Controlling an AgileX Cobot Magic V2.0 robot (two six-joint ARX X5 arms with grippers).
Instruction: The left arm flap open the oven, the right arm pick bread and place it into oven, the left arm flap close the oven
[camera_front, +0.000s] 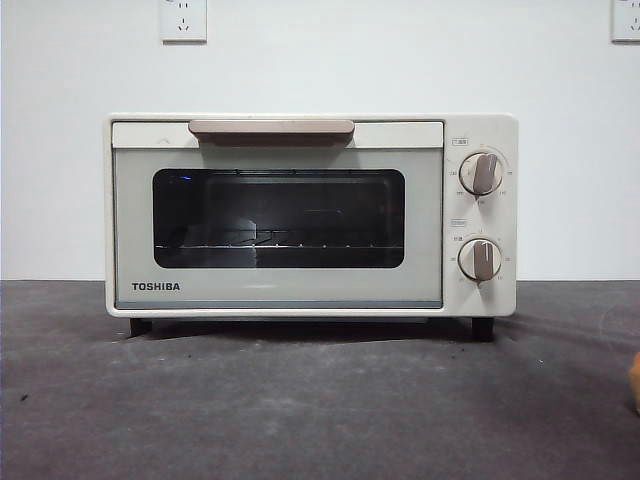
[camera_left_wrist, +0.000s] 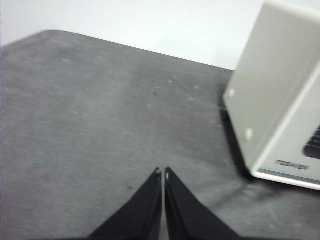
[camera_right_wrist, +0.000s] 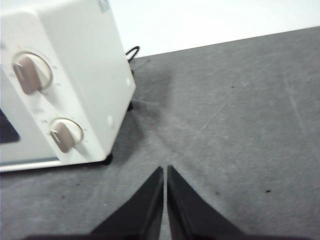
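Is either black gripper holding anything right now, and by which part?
Nothing is held. The left gripper and right gripper are both shut on nothing, over grey table beside the closed cream-white toaster oven.

This looks like a bare test room or lab set up for robot trials, not a lived-in kitchen. A plain white wall (camera_front: 320, 60) runs behind everything, with two white power sockets (camera_front: 183, 20) high up, one near each top corner of the front view. The surface (camera_front: 300, 410) is covered in a dark grey, felt-like mat with a few scuffs and specks. A single toaster oven (camera_front: 310, 215) stands alone on it, away from any cupboards or cookware. Each wrist view shows a black claw (camera_left_wrist: 163, 172) above the mat, a robot's rather than a cook's tool.
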